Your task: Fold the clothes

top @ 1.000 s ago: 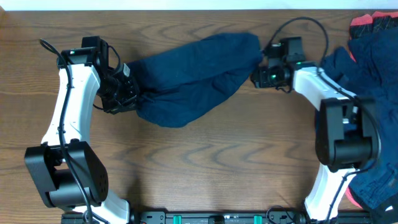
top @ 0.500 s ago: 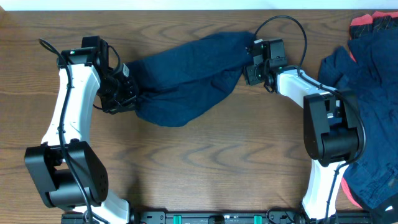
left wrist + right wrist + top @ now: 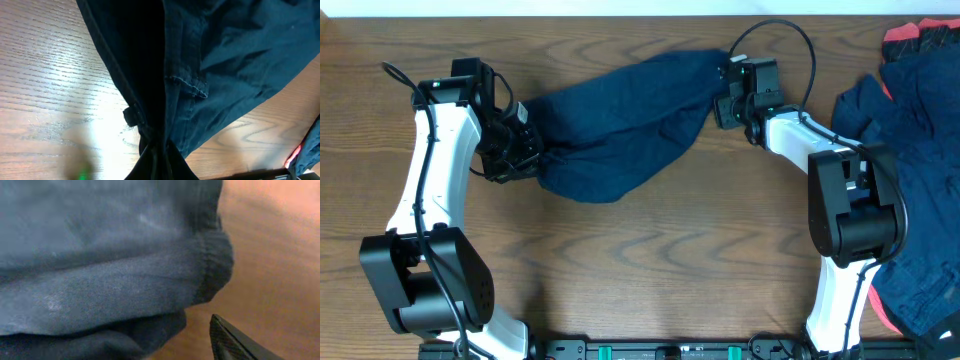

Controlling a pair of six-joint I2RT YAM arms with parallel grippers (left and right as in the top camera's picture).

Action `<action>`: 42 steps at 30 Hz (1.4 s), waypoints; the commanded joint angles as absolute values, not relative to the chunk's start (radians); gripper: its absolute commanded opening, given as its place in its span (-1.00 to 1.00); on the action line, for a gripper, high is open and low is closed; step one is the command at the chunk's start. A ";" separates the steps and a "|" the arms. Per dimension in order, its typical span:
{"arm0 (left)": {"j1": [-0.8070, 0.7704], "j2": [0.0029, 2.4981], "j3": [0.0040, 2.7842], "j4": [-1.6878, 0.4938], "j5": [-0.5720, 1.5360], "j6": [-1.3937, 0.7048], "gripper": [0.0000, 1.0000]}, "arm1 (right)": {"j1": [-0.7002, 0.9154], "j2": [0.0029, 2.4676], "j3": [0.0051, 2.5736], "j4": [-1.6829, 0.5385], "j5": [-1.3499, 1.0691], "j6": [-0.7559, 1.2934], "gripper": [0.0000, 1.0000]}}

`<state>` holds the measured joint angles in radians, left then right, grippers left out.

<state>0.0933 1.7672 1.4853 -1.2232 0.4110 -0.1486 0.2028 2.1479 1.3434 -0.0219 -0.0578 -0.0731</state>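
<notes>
Two ends of the navy garment [image 3: 620, 135]: my L gripper [image 3: 530, 153] pinches one, R gripper [image 3: 721, 103] at other, grip unclear.

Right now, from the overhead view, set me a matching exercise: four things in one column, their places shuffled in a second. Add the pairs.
Things:
1. garment
2. pile
3. left end effector
4. right end effector

Places:
A. far right of the view
B. garment's left end
C. middle of the view
D. garment's right end

Pairs: 1-C, 2-A, 3-B, 4-D
</notes>
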 commanded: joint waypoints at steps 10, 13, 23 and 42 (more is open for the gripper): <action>0.095 1.758 1.489 -1.225 0.398 -0.135 -0.88 | 0.224 2.138 1.346 0.008 -0.079 -0.073 -0.81; 0.095 1.758 1.489 -1.225 0.398 -0.135 -0.88 | 0.223 2.138 1.346 0.007 -0.078 -0.060 -0.98; 0.133 1.728 1.523 -1.242 0.381 -0.135 -0.88 | 0.157 1.908 1.346 -0.305 0.004 0.003 -0.98; 0.327 1.348 1.598 -1.236 0.611 -0.185 -0.88 | 0.033 1.163 1.347 -0.807 -0.208 -0.224 -0.98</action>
<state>0.3161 1.3804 1.5826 -1.2442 0.5644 -0.1753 0.0475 1.1877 1.3437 -0.7792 -0.1265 -0.1192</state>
